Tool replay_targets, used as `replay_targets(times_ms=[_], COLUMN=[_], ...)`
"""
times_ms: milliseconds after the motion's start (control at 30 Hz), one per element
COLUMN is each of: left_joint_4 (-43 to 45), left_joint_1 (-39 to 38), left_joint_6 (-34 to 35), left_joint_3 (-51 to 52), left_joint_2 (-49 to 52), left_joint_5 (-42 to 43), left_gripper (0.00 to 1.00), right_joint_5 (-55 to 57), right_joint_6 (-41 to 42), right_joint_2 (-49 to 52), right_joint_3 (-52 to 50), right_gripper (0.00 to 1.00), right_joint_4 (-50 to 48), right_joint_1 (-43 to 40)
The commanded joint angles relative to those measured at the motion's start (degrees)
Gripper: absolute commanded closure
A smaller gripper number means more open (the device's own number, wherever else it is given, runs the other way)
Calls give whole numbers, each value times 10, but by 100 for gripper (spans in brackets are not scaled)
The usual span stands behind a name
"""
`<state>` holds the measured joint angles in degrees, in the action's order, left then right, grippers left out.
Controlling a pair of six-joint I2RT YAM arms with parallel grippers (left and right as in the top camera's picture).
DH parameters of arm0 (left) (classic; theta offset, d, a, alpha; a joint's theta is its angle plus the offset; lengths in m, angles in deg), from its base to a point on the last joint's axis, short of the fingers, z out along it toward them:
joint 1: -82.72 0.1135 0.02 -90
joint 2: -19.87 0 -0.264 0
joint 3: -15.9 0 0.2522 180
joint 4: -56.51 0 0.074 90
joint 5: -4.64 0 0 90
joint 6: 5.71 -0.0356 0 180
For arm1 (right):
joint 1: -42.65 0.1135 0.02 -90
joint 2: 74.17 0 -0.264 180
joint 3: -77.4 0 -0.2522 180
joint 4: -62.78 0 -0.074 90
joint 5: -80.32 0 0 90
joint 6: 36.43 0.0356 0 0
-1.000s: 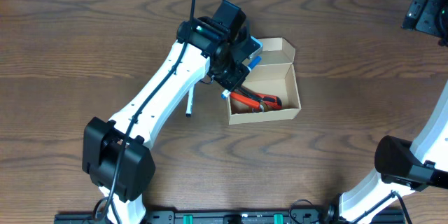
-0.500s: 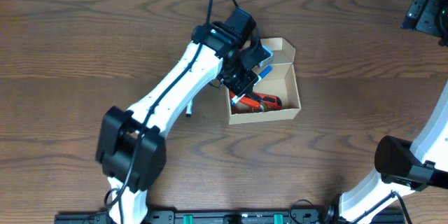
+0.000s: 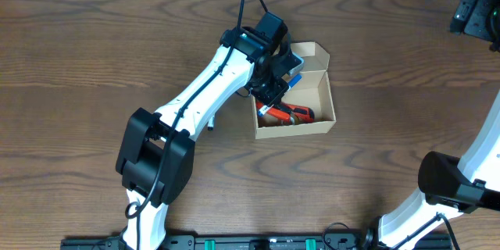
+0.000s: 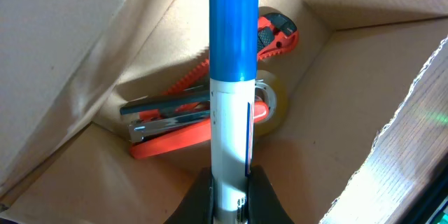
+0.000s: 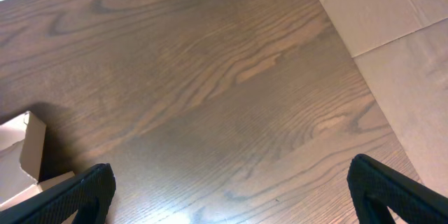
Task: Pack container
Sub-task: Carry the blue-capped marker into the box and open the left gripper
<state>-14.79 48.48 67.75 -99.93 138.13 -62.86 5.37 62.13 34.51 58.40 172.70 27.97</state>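
The jaws of the left gripper [image 4: 229, 197] clamp a blue-and-white marker [image 4: 234, 105], its long axis tipped down into the open container [image 3: 295, 130] just beneath, mid worktop [image 3: 94, 62]. The right gripper [image 5: 232, 192], jaws spread wide and empty, hangs far right, well apart.

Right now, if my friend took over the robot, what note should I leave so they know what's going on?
Left gripper: jaws shut on a blue and white marker, held over the open cardboard box, tip pointing in.
Right gripper: jaws open, holding nothing, far off at the table's right side.
Done: red tools and a roll of clear tape lie in the box.
Left: let go of the marker inside, pick up the thin white stick on the table beside the box if it belongs too, then probably shut the lid.
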Motion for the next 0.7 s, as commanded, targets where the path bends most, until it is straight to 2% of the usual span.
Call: replay_targets(times_ms=[0,100,633,667], left_joint_4=[0,0,10,10], left_joint_1=[0,0,-1,-1], left_joint_6=[3,3,7,7], left_joint_3=[-13,-13,-13,-13], left_joint_2=[15,28,51,51], left_joint_5=[6,26,26,26], left_gripper=[94,94,94,92], right_joint_5=[6,6,6,6], right_joint_6=[6,6,6,6], right_joint_2=[0,0,0,0], right_joint_3=[0,0,0,0], right_gripper=[1,1,1,1], right_joint_4=[0,0,0,0], right_joint_1=[-3,-3,-3,-3])
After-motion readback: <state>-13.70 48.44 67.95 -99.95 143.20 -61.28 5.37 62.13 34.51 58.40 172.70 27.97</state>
